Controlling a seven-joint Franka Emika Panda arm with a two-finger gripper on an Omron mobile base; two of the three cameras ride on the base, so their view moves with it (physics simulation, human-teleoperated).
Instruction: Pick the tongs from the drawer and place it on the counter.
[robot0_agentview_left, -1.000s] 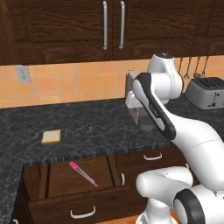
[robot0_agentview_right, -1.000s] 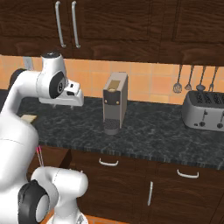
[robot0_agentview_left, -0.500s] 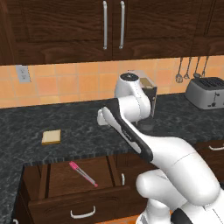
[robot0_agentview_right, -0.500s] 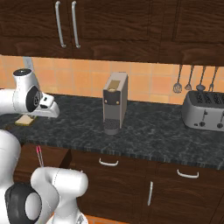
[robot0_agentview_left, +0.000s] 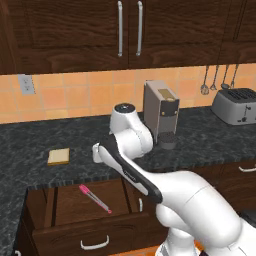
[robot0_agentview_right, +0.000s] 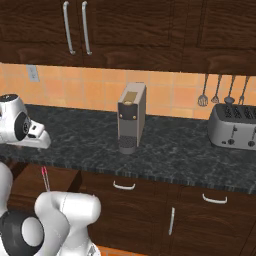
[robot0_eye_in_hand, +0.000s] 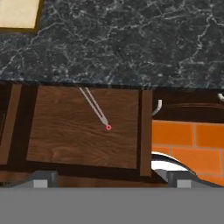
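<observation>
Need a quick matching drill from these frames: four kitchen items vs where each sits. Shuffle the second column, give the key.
Things:
1. tongs
2. bread slice
3. coffee machine
4. toaster

Places:
A. on the counter, far right end
B. on the bottom of the open drawer
C. on the counter, left side, above the drawer
D. on the counter, middle, against the tiled wall

Pairs: 1-B, 2-C, 3-D, 4-A

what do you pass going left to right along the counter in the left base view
bread slice → robot arm → coffee machine → toaster, all on the counter except the arm, which reaches over it
</observation>
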